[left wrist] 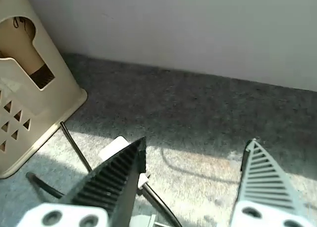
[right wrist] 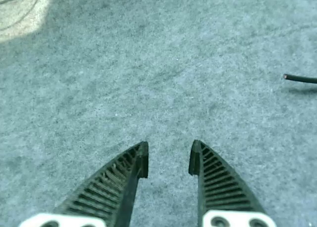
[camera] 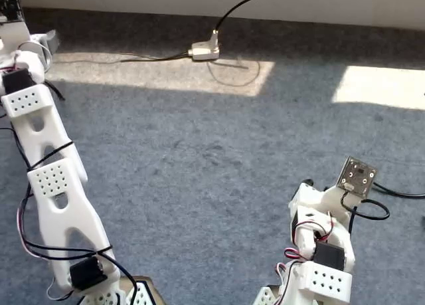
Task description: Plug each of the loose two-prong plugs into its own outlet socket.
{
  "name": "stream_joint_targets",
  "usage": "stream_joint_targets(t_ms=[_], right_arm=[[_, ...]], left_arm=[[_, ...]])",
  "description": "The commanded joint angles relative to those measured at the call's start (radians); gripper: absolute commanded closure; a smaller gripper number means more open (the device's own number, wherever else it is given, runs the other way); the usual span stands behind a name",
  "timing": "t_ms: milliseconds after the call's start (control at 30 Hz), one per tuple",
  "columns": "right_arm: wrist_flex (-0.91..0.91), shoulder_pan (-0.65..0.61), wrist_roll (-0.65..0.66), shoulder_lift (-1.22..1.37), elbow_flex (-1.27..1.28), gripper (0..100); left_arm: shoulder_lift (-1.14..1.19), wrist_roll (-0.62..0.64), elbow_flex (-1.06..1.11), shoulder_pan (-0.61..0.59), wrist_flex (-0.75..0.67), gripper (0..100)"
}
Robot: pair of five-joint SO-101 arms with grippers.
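Note:
A white plug-and-socket piece [camera: 204, 50] lies on the grey carpet near the far wall, with black cables running from it to the left and up to the right. My left gripper [left wrist: 198, 142] stands open above the sunlit carpet near the wall. A small white plug-like piece [left wrist: 115, 148] with a black cable [left wrist: 74, 143] lies right beside its dark finger [left wrist: 124, 175], partly hidden by it. My right gripper [right wrist: 169, 144] hangs open over bare carpet with nothing between its fingers. A loose black cable end [right wrist: 299, 78] lies off to one side of it.
A beige slotted basket [left wrist: 29, 83] stands against the white wall [left wrist: 198, 29] by the left gripper. The left arm [camera: 50, 179] stretches along the left edge. The right arm [camera: 325, 252] sits at the front right, with a black cable [camera: 398, 193] beside it.

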Motion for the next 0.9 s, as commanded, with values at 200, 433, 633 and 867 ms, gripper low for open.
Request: stream_joint_targets(t_ms=[200,433,633,867], right_arm=[[-0.004,-0.008,0.012,-0.008,-0.001,84.6],[-0.004,-0.059,0.049,-0.008,0.001,84.6],[-0.004,-0.061,0.068,-0.008,0.001,84.6],[-0.004,-0.061,0.069,-0.008,0.001,84.6]], left_arm=[[0.372,0.002,-0.031,-0.093,-0.715,69],[0.415,-0.057,-0.033,-0.139,-0.440,83],[0.358,-0.308,-0.035,-0.124,-0.006,99],[0.285,-0.374,-0.035,-0.101,0.470,99]])
